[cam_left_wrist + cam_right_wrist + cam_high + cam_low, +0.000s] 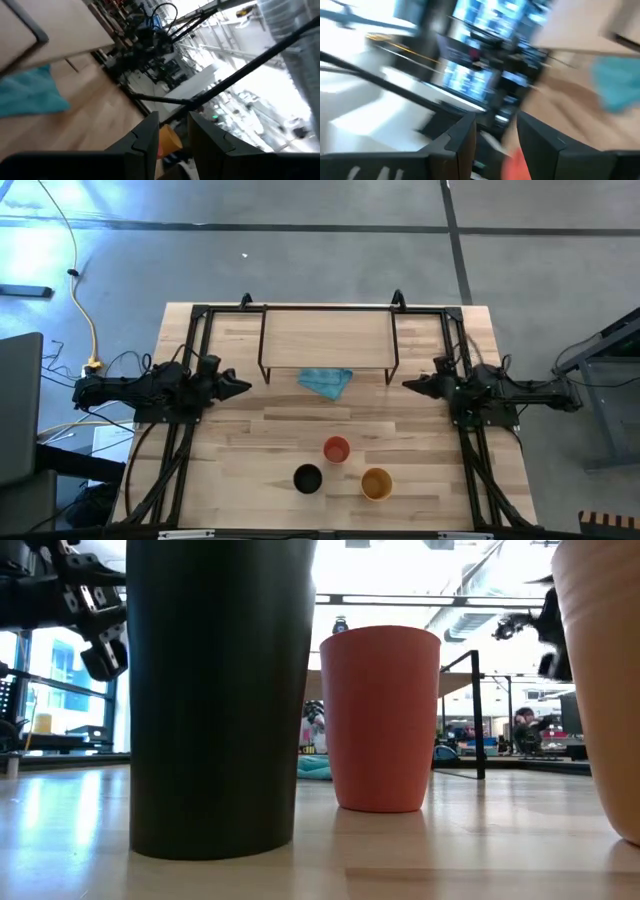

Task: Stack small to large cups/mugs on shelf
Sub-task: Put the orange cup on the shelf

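Observation:
Three cups stand upright, mouths up, on the table's near middle: a red-orange cup, a black cup and a yellow-orange cup. They stand apart from one another. The shelf, a light-wood board on thin black legs, stands at the far middle. My left gripper hovers level at the table's left side, open, pointing toward the middle. My right gripper mirrors it at the right side, open. Both are far from the cups.
A light blue cloth lies crumpled on the table just in front of the shelf, between the two grippers. Black arm frames run along the table's left and right sides. Bare tabletop lies between cloth and cups.

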`<action>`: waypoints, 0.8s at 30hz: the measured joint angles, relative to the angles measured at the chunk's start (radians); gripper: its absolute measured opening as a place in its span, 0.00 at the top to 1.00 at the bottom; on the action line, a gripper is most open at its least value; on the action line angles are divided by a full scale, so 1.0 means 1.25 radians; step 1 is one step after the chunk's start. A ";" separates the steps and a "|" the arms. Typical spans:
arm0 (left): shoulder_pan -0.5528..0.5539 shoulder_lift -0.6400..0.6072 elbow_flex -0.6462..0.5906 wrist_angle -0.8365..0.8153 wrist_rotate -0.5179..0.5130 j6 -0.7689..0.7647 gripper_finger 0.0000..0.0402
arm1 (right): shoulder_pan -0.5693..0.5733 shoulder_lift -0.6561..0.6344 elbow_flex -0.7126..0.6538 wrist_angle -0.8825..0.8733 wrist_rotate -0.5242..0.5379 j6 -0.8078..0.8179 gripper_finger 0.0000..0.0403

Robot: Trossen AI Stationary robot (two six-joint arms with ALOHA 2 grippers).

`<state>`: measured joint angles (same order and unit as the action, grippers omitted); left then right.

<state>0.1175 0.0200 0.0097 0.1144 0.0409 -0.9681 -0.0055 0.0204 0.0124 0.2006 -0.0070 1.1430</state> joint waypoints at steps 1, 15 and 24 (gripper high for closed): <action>0.000 0.000 0.000 0.005 0.014 -0.018 0.77 | 0.000 0.001 0.000 0.050 -0.001 -0.006 0.66; -0.022 0.162 0.022 0.258 0.165 -0.068 0.77 | 0.000 0.268 0.273 -0.105 -0.013 -0.339 0.66; -0.139 0.424 0.157 0.255 0.164 0.079 0.77 | 0.000 0.469 0.509 -0.222 -0.013 -0.563 0.66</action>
<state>-0.0564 0.5499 0.2063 0.4331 0.2462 -0.8691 -0.0055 0.6063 0.6481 -0.0773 -0.0235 0.4398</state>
